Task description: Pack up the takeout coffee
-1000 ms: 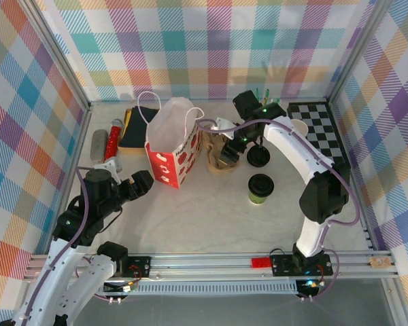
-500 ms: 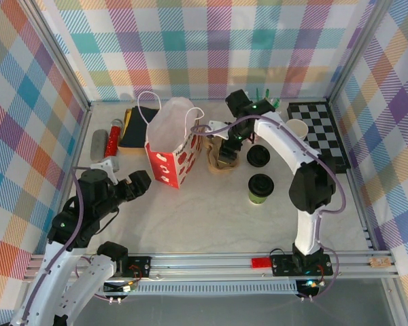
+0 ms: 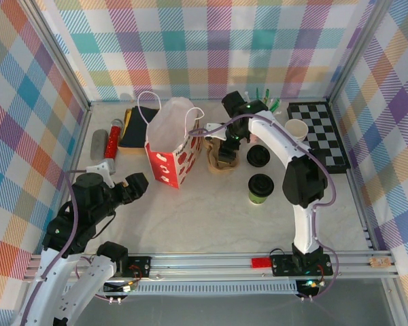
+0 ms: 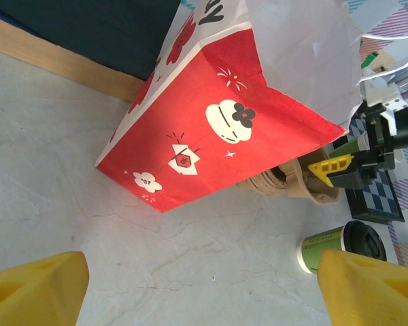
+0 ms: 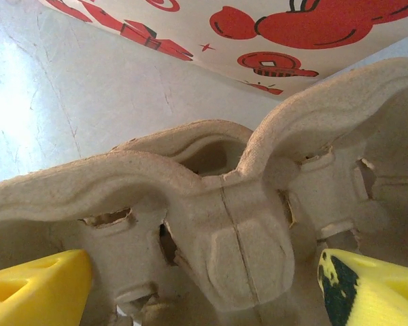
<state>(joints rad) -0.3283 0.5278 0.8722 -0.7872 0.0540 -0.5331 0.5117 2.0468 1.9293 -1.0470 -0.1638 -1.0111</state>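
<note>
While wide open, right pincer around the pulp cup carrier

A red bag carries white cartoon faces and black lettering, with white paper above the red. The coffee has a green band and a black lid. The cup carrier is plain brown pulp. The walls are pastel plaid in teal, orange, purple and yellow. The mat is black-and-white checkered. The table is pale grey, faintly marbled.
</note>
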